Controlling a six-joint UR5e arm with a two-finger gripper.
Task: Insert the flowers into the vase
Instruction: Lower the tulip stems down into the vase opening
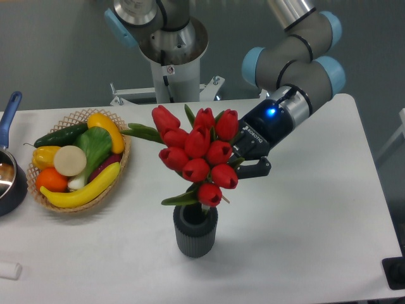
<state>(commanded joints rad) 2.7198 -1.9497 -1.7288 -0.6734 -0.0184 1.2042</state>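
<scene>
the white worktop (304, 240) carries everything, with the arm's base at its far edge. the ur5e arm (294, 60) reaches down from the upper right, wrist tilted toward the left so the bunch hangs over the near middle. the wicker basket (120, 168) of fruit and vegetables sits at the left, well apart from the work, and the dark pot with a blue handle (11, 171) is cut by the left edge. the flowers (196, 155), red tulip buds with green leaves splaying left, are held at a slant above the vase (195, 233), lowest bud just over its mouth, stems seemingly at or entering the opening, though the buds hide it. the slant likely serves to feed the stem ends in first. the gripper (243, 158) has its fingers clamped on the flowers from the right, behind the buds. a small white object (9, 270) lies at the near left
</scene>
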